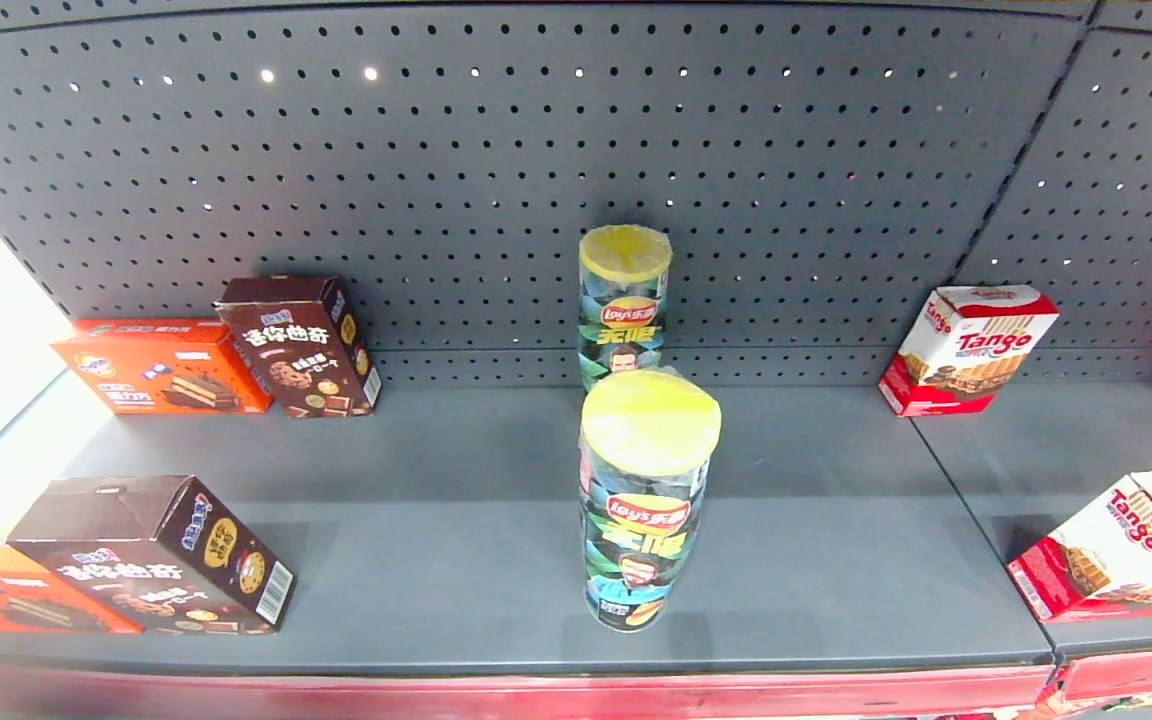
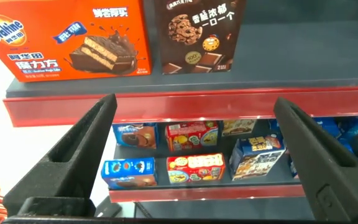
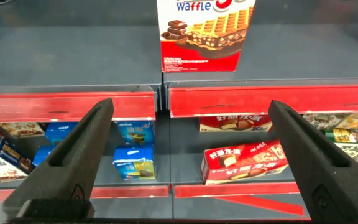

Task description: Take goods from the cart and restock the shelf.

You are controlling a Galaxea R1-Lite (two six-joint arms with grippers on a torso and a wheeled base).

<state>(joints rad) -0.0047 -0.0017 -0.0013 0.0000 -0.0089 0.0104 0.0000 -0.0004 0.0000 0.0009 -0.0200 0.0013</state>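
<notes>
On the grey metal shelf (image 1: 436, 520), at its left end, two orange cardboard cake boxes (image 1: 161, 365) and two dark brown cardboard cookie boxes (image 1: 298, 345) are set front and back. The left gripper (image 2: 194, 102) is held before the shelf front, lower than them, its jaws wide apart and empty. In the middle, two tall cylindrical crisp cans with yellow lids (image 1: 644, 500) are stood upright, one behind the other. In the bay to the right, red-and-white cardboard wafer boxes (image 1: 971, 350) are placed. The right gripper (image 3: 191, 104) is held before one of them, its jaws likewise apart with nothing between. A fetching step is judged to be in hand: a fresh item must be taken from the cart and matched to its row.
</notes>
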